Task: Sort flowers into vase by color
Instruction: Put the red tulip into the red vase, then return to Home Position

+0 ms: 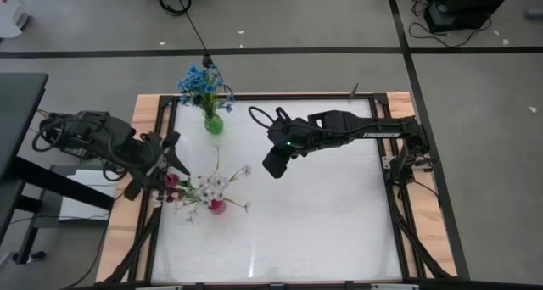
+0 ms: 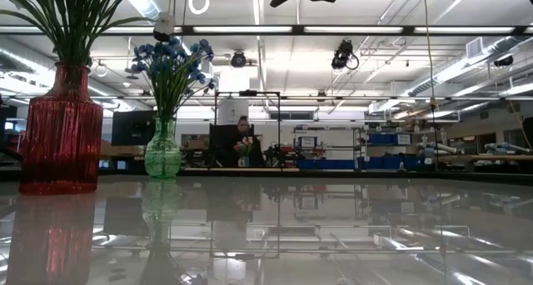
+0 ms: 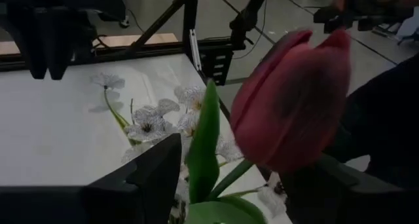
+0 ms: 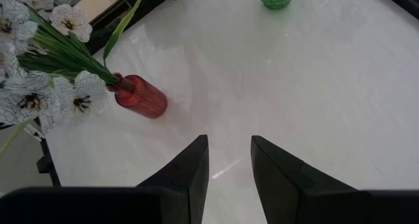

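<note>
While your left end effector [image 3: 229, 185] is part open around a pink-red tulip [image 3: 288, 103], not yet gripping it, it sits at the left edge of the surface [image 1: 322, 214], just beside the red vase [image 1: 217, 206]. I judge you are closing in on it because the tulip belongs with that vase's bouquet: the bud is upright, so the stem can drop straight into the narrow neck. White blossoms [image 1: 208, 186] already fill the red vase, their stems bunched together, which leaves little room, so line the stem up carefully before you let go.

The blue flowers [image 1: 201, 82] stand apart in the green vase [image 1: 213, 123] near the far edge, well clear of the red one; keeping the two colours separated is the point of the sort.

Your right end effector [image 4: 229, 160] hangs released above the middle of the surface, fingers parted and holding nothing. It waits there, I judge, to stay out of the left arm's path.
</note>
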`<state>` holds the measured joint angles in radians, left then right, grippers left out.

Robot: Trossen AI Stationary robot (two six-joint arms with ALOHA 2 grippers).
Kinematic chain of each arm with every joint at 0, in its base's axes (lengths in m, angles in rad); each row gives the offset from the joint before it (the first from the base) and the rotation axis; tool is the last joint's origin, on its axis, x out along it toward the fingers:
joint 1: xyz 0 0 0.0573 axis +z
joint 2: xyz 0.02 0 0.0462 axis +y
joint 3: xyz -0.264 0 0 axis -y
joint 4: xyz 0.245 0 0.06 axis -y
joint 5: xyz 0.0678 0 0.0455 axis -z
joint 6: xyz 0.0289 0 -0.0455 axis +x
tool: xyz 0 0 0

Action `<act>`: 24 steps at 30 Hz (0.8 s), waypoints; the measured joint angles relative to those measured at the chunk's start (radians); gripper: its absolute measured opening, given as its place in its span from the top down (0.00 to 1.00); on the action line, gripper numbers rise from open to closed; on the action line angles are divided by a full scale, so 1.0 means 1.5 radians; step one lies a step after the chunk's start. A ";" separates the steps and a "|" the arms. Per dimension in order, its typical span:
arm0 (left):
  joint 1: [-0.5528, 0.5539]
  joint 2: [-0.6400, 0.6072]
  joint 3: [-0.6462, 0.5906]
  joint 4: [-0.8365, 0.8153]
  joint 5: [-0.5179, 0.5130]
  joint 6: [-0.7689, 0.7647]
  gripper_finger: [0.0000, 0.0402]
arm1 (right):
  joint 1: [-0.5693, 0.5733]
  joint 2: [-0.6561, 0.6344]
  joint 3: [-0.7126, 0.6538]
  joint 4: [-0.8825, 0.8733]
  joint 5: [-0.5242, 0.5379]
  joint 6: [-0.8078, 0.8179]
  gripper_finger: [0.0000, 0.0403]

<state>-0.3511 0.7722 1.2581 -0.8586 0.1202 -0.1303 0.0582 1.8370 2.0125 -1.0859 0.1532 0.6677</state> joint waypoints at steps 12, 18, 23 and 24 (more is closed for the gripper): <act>0.000 -0.002 0.018 -0.102 0.080 0.015 0.44 | 0.001 0.000 0.000 0.000 0.000 0.007 0.69; 0.000 -0.001 0.038 -0.196 0.052 0.026 0.38 | 0.001 0.000 0.000 0.000 -0.011 0.007 0.69; 0.000 -0.001 0.068 -0.230 0.022 0.025 0.35 | 0.001 0.000 0.000 -0.001 -0.011 0.007 0.69; 0.000 -0.001 0.076 -0.254 0.016 0.026 0.35 | 0.001 0.000 0.000 -0.001 -0.011 0.007 0.69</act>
<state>-0.3511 0.7713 1.3724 -1.2393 0.1437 -0.0919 0.0589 1.8370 2.0122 -1.0866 0.1360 0.6777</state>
